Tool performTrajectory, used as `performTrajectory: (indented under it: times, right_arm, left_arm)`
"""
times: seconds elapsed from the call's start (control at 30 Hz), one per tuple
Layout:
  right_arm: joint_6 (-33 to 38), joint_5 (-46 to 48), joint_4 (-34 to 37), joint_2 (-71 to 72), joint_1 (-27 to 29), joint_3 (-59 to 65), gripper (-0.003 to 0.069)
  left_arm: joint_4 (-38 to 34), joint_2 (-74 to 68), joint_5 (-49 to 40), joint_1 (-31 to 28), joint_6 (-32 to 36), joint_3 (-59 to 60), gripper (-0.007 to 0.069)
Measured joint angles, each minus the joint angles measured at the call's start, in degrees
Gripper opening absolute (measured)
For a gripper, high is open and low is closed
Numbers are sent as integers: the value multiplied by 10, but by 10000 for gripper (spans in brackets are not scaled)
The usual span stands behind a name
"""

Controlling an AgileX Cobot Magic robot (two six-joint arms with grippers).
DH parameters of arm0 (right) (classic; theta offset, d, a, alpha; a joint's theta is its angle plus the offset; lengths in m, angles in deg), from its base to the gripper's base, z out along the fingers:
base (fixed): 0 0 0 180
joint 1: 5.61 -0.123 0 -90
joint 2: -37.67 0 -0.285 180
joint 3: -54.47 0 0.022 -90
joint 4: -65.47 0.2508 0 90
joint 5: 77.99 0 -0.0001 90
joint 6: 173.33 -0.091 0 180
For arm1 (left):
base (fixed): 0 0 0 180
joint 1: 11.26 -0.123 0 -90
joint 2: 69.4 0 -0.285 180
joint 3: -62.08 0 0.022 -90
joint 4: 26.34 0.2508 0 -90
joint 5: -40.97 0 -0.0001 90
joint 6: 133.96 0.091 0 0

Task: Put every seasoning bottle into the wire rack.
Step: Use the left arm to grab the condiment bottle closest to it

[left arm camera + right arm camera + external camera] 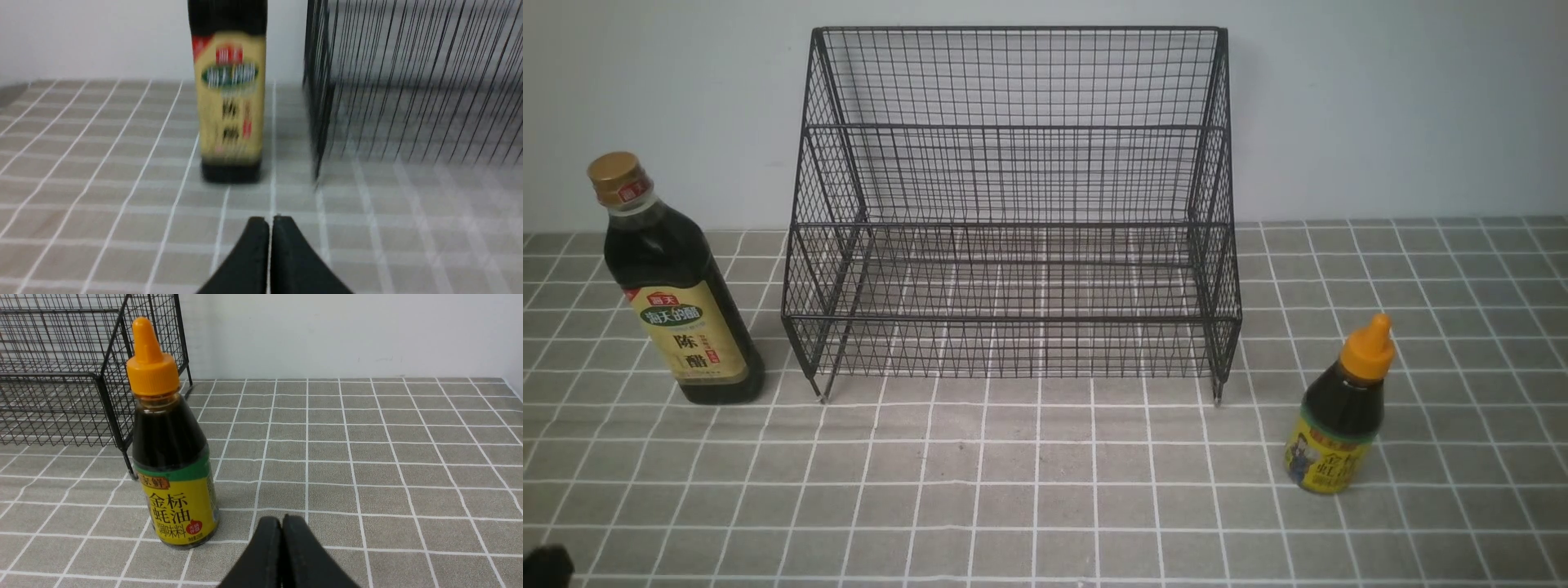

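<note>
The tall dark bottle (674,286) with gold cap and beige-green label stands upright left of the black wire rack (1013,220), which holds nothing. The short dark bottle (1343,412) with orange nozzle cap and yellow label stands upright off the rack's front right corner. In the left wrist view my left gripper (269,222) is shut and empty, a short way in front of the tall bottle (229,102), beside the rack (408,81). In the right wrist view my right gripper (282,522) is shut and empty, in front of the short bottle (171,457) and off to its right; the rack (73,371) is behind it.
A grey checked cloth (1045,482) covers the table up to a pale wall (1380,106) behind the rack. A dark part of my left arm (547,567) shows at the bottom left corner of the front view.
</note>
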Motion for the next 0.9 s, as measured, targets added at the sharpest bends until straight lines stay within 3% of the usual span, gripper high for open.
performTrajectory:
  times: [0.3,0.4,0.57,0.77,0.87,0.9]
  right_arm:
    - [0,0,0,0,0,0,-15]
    - [0,0,0,0,0,0,-15]
    - [0,0,0,0,0,0,-15]
    - [0,0,0,0,0,0,-15]
    - [0,0,0,0,0,0,-15]
    - [0,0,0,0,0,0,-15]
  left_arm:
    - [-24,0,213,0,-16,0,-7]
    - [-25,-23,327,0,-16,-2,-7]
    - [-25,-137,320,0,-16,-40,7]
    - [-24,-327,314,0,-15,-142,174]
    - [-24,-429,323,0,4,-205,346]
    - [-24,-434,323,0,5,-211,356]
